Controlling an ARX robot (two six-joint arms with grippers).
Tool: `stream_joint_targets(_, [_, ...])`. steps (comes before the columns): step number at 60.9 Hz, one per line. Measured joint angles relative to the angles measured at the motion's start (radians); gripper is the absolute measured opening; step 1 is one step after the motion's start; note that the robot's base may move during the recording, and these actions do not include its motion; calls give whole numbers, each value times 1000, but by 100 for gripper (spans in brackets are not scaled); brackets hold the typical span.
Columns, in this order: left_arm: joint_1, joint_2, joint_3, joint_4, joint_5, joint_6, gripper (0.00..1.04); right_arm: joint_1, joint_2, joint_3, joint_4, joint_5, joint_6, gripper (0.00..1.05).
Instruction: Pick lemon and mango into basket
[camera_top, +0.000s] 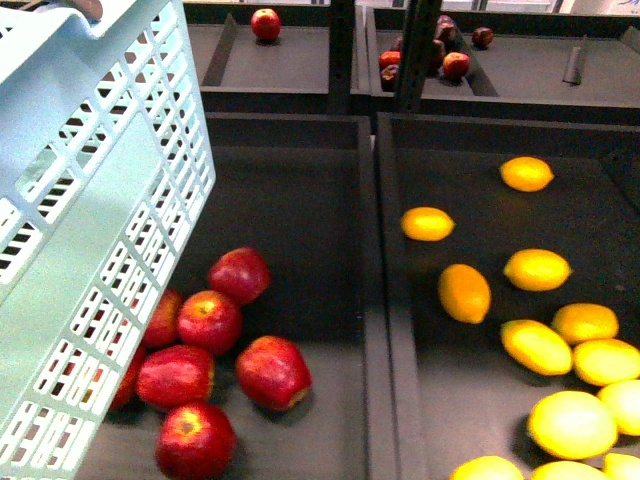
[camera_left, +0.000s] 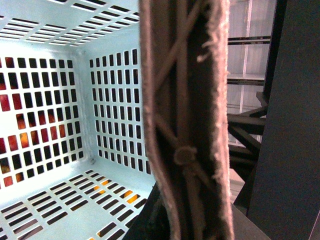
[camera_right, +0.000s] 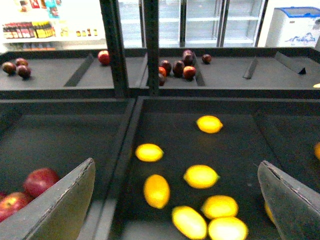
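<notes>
The aqua basket (camera_top: 90, 230) hangs tilted at the left of the front view, above the apple tray. My left gripper (camera_left: 187, 220) is shut on its brown handle (camera_left: 185, 100); the jaws are mostly hidden behind the handle, and the slotted basket inside (camera_left: 50, 210) holds nothing. The orange-yellow mango (camera_top: 464, 292) lies among several lemons in the right tray, with a lemon (camera_top: 537, 269) just to its right. My right gripper (camera_right: 175, 210) is open and empty above that tray, its fingers (camera_right: 60, 205) wide apart over the mango (camera_right: 156, 190) and lemon (camera_right: 201, 176). It is out of the front view.
Red apples (camera_top: 210, 322) lie in the left dark tray beneath the basket. A raised divider (camera_top: 378, 300) separates the two trays. Back trays hold a red apple (camera_top: 265, 22) and dark red fruits (camera_top: 445, 55). A vertical post (camera_top: 415, 50) stands between them.
</notes>
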Motion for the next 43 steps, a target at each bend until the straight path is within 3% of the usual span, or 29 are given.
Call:
stream_joint_targets(33, [8, 0, 0, 0, -29, 12, 5, -1, 0, 0, 0, -7, 0, 96])
stream_joint_targets(43, [5, 0, 0, 0, 3, 11, 5, -1, 0, 0, 0, -3, 0, 96])
